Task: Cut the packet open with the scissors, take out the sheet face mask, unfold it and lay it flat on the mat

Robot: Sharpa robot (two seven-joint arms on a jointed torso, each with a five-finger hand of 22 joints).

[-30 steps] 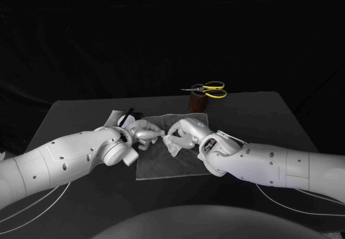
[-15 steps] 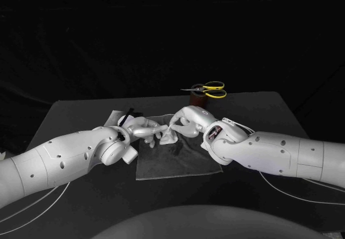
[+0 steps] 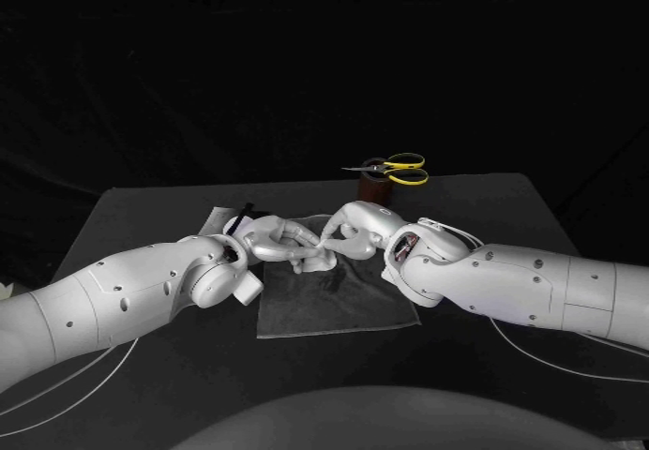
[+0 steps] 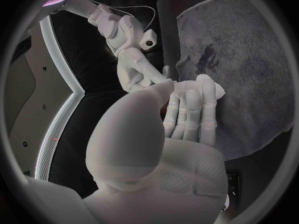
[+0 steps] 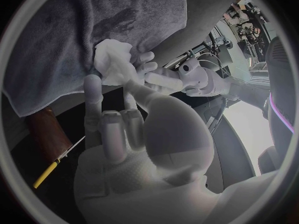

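Mask (image 5: pixel 114 59) = crumpled white wad, btwn both hands over far part of grey mat (image 3: pixel 339 305). Right hand (image 3: pixel 354 232) pinches wad at its fingertips. Left hand (image 3: pixel 278 242) fingertips meet wad from other side, fingers mostly straight; can't tell if it actually grips. Packet (image 3: pixel 213 223) lies on table behind left arm, by mat's far-left corner. Scissors (image 3: pixel 394 169) w/ yellow handles rest atop brown holder (image 3: pixel 370 194) beyond mat.
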